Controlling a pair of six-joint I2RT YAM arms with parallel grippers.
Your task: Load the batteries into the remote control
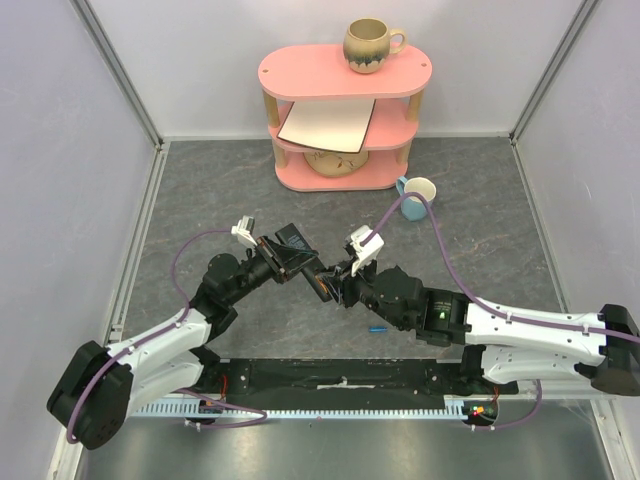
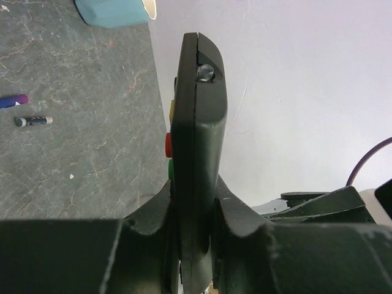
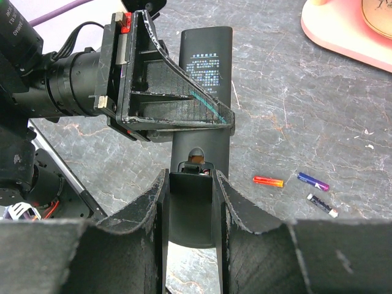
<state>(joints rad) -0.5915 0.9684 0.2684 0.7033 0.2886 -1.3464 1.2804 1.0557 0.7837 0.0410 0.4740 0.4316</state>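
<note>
Has the remote control (image 3: 205, 67) lifted off the tabletop (image 1: 200, 190), over its middle, label side toward the right wrist camera. Clamps it front and back in the left gripper (image 2: 193, 205), above the coloured buttons' end. Presses the right gripper (image 3: 191, 179) onto both sides of the lower end, on what looks like the battery cover (image 3: 191, 202), just below a small opening with a metal contact inside. Reads as the cover-removal step, with nothing loaded yet as far as can be seen. Best to pull straight along the remote's length, away from the left gripper, without twisting, to spare the left grip any levering. Hold the left clamp firm and level meanwhile. Set the cover down apart from the batteries (image 3: 268, 181), loose toward the tabletop's near edge and likely to roll if nudged. Stay well clear of the blue mug (image 1: 415, 195) nearer the far edge.
</note>
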